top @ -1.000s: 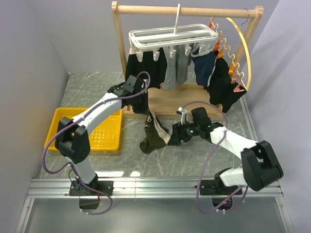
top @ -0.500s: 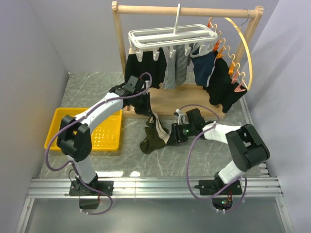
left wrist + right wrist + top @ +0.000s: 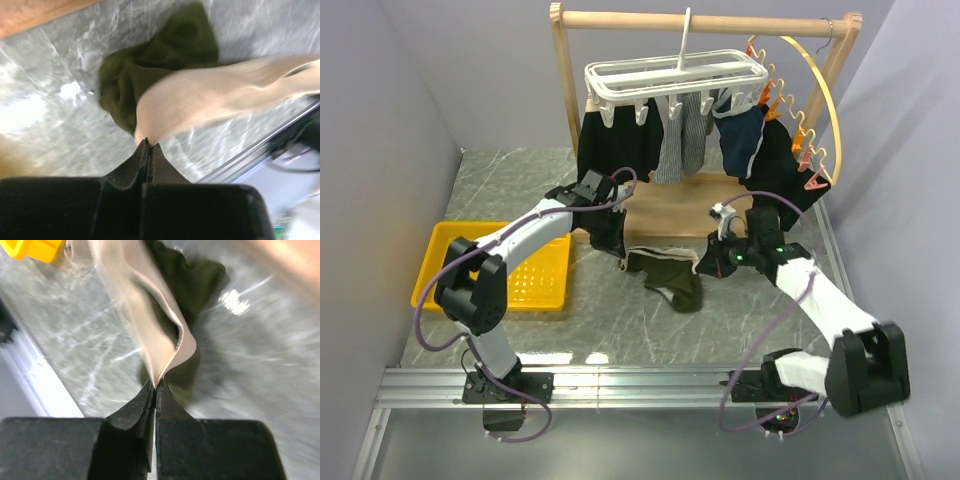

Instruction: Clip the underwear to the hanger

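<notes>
Left gripper (image 3: 148,143) is seen pinched shut on the beige waistband of the underwear (image 3: 150,70), and right gripper (image 3: 155,386) is clamped on its other end. Only overhead is it shown stretched between both, low in front of the hanger (image 3: 675,75). Contact with the counter (image 3: 520,190) can't be made out, and both wrist views are blurred.

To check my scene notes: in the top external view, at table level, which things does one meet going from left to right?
yellow basket → left gripper → underwear → right gripper
</notes>
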